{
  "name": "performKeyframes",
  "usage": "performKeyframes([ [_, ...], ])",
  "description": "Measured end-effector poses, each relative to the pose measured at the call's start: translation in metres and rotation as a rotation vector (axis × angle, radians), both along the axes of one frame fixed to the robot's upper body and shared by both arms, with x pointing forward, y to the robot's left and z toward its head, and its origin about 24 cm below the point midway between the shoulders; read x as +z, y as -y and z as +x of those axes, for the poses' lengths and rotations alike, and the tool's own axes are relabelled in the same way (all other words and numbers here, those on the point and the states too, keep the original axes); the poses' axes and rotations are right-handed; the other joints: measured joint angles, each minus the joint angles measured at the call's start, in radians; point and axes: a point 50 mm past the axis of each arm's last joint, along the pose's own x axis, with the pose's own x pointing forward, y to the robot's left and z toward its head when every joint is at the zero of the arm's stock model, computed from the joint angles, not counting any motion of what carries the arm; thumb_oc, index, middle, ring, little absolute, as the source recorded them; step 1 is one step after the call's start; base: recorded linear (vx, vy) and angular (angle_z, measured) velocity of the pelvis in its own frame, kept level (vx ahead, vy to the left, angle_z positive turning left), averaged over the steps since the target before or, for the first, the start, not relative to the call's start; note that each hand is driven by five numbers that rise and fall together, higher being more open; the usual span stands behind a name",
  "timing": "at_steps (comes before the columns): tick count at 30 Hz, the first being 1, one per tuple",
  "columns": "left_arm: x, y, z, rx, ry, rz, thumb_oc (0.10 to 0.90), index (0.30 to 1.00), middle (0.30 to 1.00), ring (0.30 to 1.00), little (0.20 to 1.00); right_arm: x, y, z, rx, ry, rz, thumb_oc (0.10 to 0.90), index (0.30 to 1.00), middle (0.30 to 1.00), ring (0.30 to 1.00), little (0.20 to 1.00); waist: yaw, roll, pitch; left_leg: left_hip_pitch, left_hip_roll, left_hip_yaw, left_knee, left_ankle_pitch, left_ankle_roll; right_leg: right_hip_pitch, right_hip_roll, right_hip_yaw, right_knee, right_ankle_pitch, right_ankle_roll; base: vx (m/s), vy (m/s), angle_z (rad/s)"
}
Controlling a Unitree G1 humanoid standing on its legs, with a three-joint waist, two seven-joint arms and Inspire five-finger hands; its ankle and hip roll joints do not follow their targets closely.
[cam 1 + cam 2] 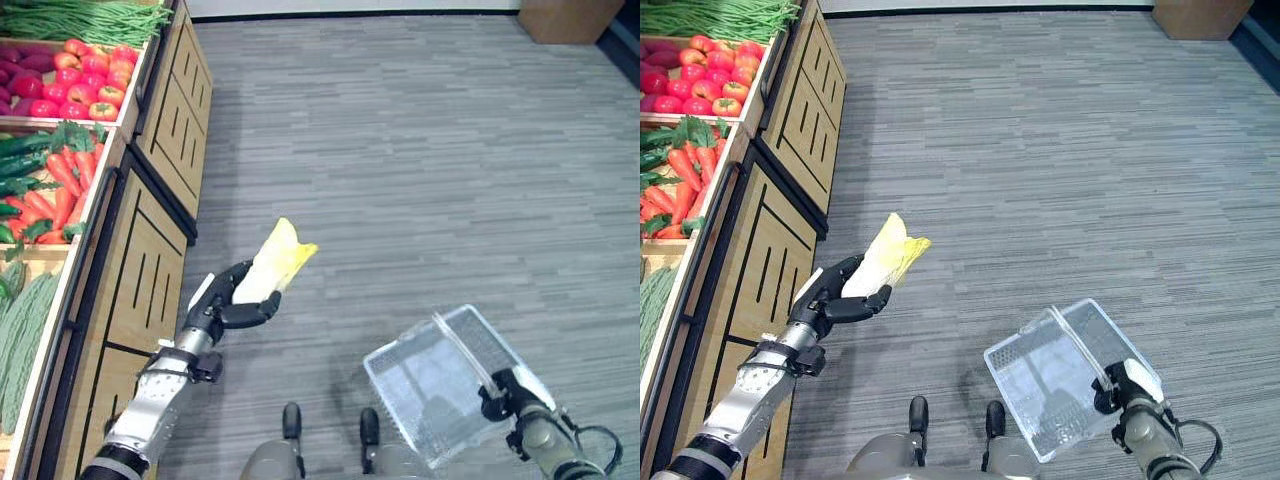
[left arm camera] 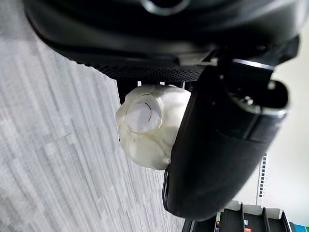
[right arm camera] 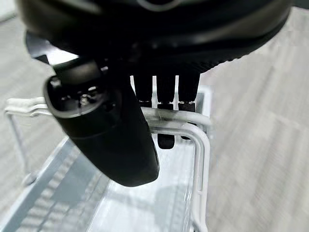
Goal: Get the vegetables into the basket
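A pale yellow-white leafy cabbage (image 1: 274,260) is held up in my left hand (image 1: 232,303), out in front of the wooden stand. Fingers and thumb curl round its stem end, whose round cut base (image 2: 143,112) faces the left wrist view. At the lower right my right hand (image 1: 507,391) grips the white handle (image 3: 179,126) of a clear plastic basket (image 1: 425,385), which hangs tilted above the floor. Nothing lies inside the basket. The cabbage is to the left of the basket and above it.
A wooden produce stand (image 1: 150,240) runs along the left, holding green beans (image 1: 85,18), tomatoes (image 1: 92,78), carrots (image 1: 65,185), cucumbers (image 1: 20,160) and bumpy green gourds (image 1: 22,325). Grey plank floor (image 1: 420,150) stretches to the right. A brown box (image 1: 566,18) stands at the far right.
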Motion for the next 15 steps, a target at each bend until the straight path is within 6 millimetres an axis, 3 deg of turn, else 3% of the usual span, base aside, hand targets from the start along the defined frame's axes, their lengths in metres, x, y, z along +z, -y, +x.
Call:
performKeyframes([
  [4, 0.012, 0.005, 0.01, -0.05, 0.042, 0.026, 0.4, 0.3, 0.3, 0.3, 0.3, 0.031, -0.001, 0.041, 0.089, 0.125, -0.048, 0.4, 0.3, 0.3, 0.3, 0.3, 0.002, 0.0, -0.01, 0.01, -0.001, 0.001, -0.003, 0.0, 0.0, 0.013, 0.0, 0.001, -0.009, 0.004, 0.001, 0.0, 0.0, 0.0],
  [8, 0.026, 0.017, 0.019, -0.13, 0.089, 0.054, 0.4, 0.3, 0.3, 0.3, 0.3, 0.062, -0.014, 0.078, 0.187, 0.249, -0.068, 0.4, 0.3, 0.3, 0.3, 0.3, 0.003, 0.003, -0.015, 0.013, -0.002, 0.007, -0.003, 0.001, 0.001, 0.017, -0.002, 0.006, -0.017, 0.011, 0.002, 0.01, 0.016, -0.03],
  [15, 0.051, 0.044, 0.028, -0.282, 0.183, 0.066, 0.4, 0.3, 0.3, 0.3, 0.3, 0.097, -0.034, 0.114, 0.29, 0.371, -0.089, 0.4, 0.3, 0.3, 0.3, 0.3, 0.004, 0.005, -0.019, 0.018, -0.003, 0.019, -0.003, 0.001, 0.001, 0.017, -0.004, 0.015, -0.017, 0.013, 0.004, 0.01, 0.009, -0.05],
])
